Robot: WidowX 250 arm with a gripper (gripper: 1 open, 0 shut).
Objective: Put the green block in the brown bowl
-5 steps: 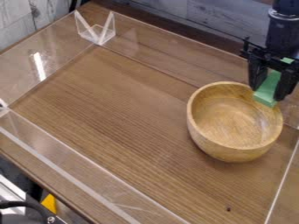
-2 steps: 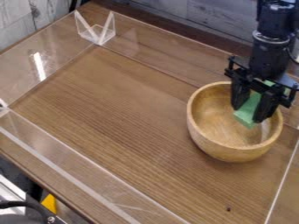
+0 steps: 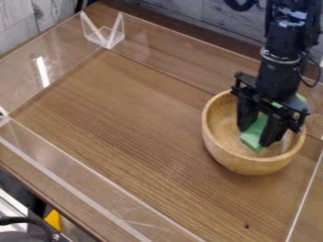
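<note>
- Gripper point(image 3: 266, 120) points straight down inside the brown bowl point(image 3: 225, 142), fingers pinched on the green block point(image 3: 260, 131), which hangs upright and slightly tilted between them, its lower end close to the bowl's floor; whether it touches cannot be told.
- Below and around the gripper, the thick wooden rim is the main hazard: the dark fingers stand near the bowl's middle, and a sideways drift while low could catch the rim, shoving or tipping the bowl across the wooden table point(image 3: 127, 113).
- Beneath the gripper, the block could be driven end-on into the floor if the descent runs on, jamming it or twisting it in the grip.
- Released from too high, the long bar may topple against the rim beside the gripper and lean out instead of lying flat.
- Smallest risk: the block sticks to a finger on opening and lifts back out.
</note>
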